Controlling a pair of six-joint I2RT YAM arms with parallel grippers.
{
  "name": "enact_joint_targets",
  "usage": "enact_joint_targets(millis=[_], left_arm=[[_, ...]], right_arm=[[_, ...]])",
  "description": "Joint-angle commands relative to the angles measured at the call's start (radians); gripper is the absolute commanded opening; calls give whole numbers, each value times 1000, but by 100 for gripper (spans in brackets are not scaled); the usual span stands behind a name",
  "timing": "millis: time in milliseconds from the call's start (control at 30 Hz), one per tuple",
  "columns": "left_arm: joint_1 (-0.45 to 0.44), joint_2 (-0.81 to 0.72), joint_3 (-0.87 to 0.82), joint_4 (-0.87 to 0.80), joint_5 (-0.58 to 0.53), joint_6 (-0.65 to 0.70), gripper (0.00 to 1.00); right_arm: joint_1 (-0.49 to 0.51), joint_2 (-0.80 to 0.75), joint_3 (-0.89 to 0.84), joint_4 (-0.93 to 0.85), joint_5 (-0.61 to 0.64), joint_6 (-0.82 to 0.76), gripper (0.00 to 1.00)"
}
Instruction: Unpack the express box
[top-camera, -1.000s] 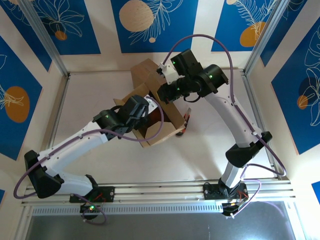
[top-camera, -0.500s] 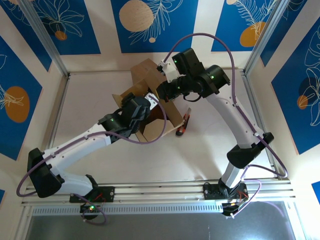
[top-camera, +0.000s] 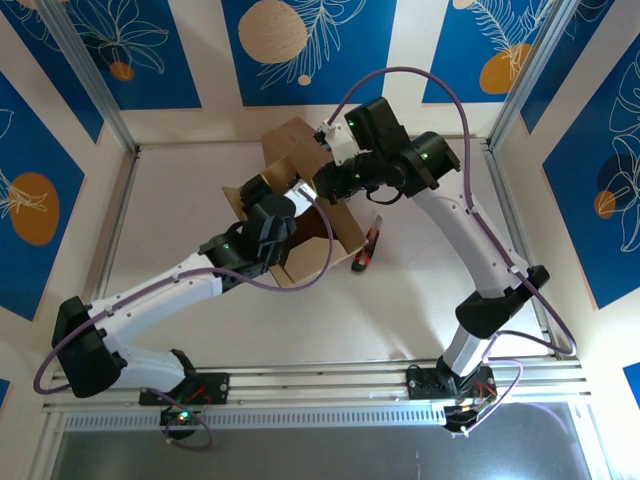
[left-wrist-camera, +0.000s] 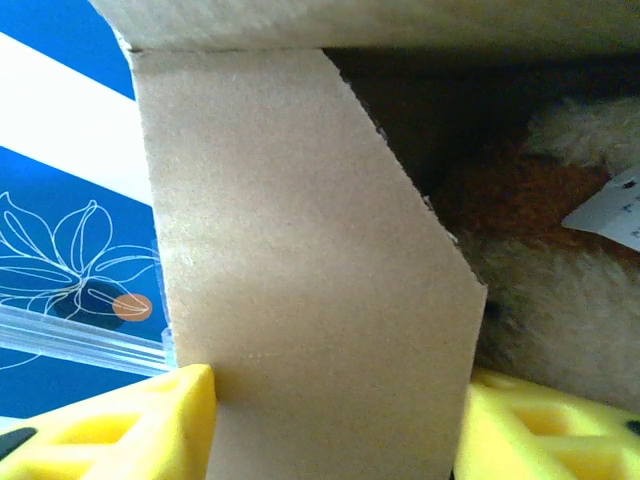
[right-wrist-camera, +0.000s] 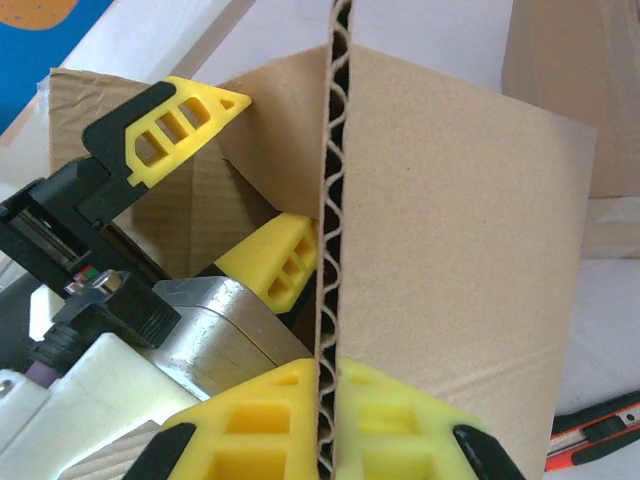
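Observation:
The brown cardboard express box (top-camera: 342, 232) lies open at the table's middle, flaps spread. My right gripper (top-camera: 325, 186) is shut on the edge of one upright flap (right-wrist-camera: 450, 250), whose corrugated edge runs between the jaws of the right gripper (right-wrist-camera: 328, 420). My left gripper (top-camera: 268, 206) is at the box's left opening. In the left wrist view the left gripper (left-wrist-camera: 335, 430) has its jaws apart, and a flap (left-wrist-camera: 300, 250) fills the gap face-on. Behind that flap, inside the box, lies a cream and brown plush toy (left-wrist-camera: 560, 290) with a white tag (left-wrist-camera: 612, 205).
A red and black box cutter (top-camera: 366, 250) lies on the table just right of the box, and it also appears under the held flap as the cutter (right-wrist-camera: 590, 442). Aluminium frame rails (top-camera: 120, 210) border the white table on both sides.
The box has shifted slightly left and away from me, uncovering more of the cutter. My left gripper has moved up to the box's left flap. The right gripper keeps its grip.

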Motion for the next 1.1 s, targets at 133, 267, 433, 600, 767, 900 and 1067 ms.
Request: enact_joint_targets(millis=[133,267,433,600,767,900,1067], left_arm=[[-6,-70,50,-11,53,-78,81],[-5,-125,78,-195,201,-221,100],[-5,-110,85,-232,126,-230,100],[1,-64,76,-155,26,-149,100],[1,-2,103,-167,-32,-121,100],[-1,14,112,-186,-82,-117,98],[-17,-8,115,-182,-115,-93,91]], right_arm=[[49,-26,-12,-70,-168,-4,0],[51,-24,-9,-65,-175,2,0],[52,-20,-5,-63,-189,3,0],[59,-21,-7,-62,-190,4,0],[65,-24,-12,-59,-187,6,0],[64,-24,-15,-60,-184,4,0],[57,-12,-17,-65,-176,8,0]])
